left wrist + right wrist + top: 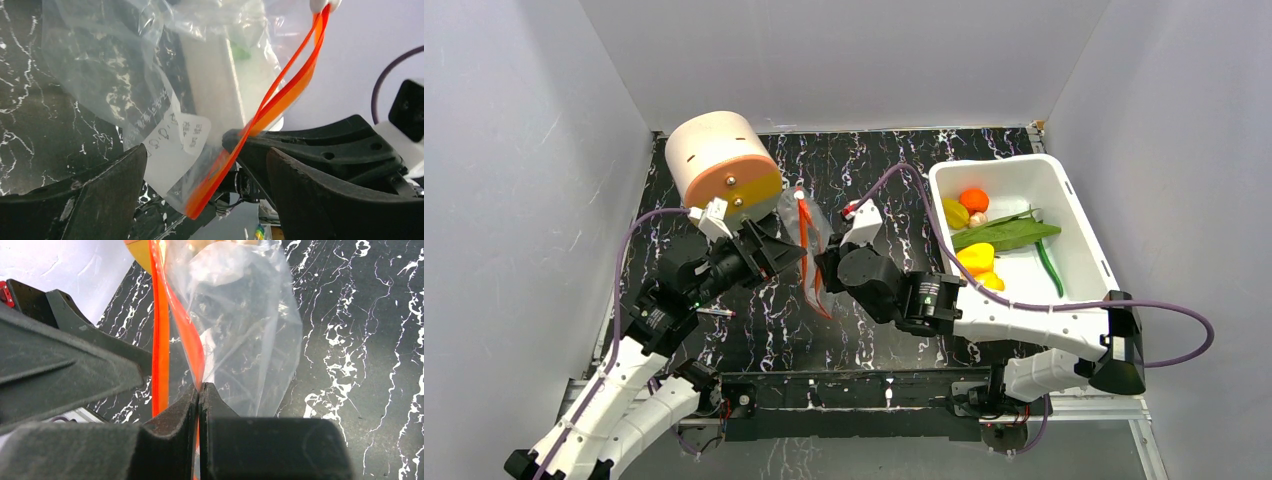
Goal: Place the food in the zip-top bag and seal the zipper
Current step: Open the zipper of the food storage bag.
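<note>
Zip-top bag (810, 232) is held upright mid-tabletop (754, 340) between the 2 arms, zipper (808, 265) running far-to-near. Right tool (200, 390) clenched on that strip. Left tool (206, 160) released, spread at the bag. Food (984, 240) lies rightward in white tub (999, 163), nearer the right arm.

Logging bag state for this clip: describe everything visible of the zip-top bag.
The bag is clear, crinkly plastic with a red-orange zipper along its mouth and a white printed label. The zipper's two strips are parted. The right gripper pinches its zipper edge, holding it up; the left gripper stands open around it. No food shows inside.
</note>
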You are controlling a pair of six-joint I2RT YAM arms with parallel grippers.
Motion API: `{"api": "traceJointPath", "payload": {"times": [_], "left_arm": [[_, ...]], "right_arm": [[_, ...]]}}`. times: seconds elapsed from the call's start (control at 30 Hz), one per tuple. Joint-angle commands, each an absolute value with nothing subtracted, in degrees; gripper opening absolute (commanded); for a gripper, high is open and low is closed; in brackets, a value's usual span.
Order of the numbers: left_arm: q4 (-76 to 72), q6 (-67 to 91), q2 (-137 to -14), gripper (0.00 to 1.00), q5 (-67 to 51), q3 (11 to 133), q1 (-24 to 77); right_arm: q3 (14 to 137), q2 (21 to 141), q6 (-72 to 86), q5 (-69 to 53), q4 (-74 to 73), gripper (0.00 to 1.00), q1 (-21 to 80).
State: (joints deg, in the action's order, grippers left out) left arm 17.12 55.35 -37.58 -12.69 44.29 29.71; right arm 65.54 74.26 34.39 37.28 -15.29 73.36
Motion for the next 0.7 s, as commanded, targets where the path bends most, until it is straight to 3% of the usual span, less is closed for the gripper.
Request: {"api": "traceJointPath", "payload": {"times": [0.0, 0.07, 0.37, 0.67], "left_arm": [[10.6, 53.0, -36.7, 0.89, -19.1, 43.1, 29.5], [10.4, 51.9, -36.6, 0.89, -19.0, 42.4, 29.5], [11.2, 45.7, -39.3, 0.67, -16.5, 41.5, 29.5], [13.7, 40.9, -43.0, 0.36, -11.7, 43.8, 29.5]], "right_arm": [[69.6, 75.1, 37.3, 40.1, -15.8, 0.0, 72.9], [70.2, 75.1, 38.1, 39.6, -15.6, 0.0, 72.9], [67.2, 73.5, 40.3, 36.5, -9.4, 0.0, 72.8], [67.0, 74.6, 40.7, 35.8, -11.1, 0.0, 72.8]]}}
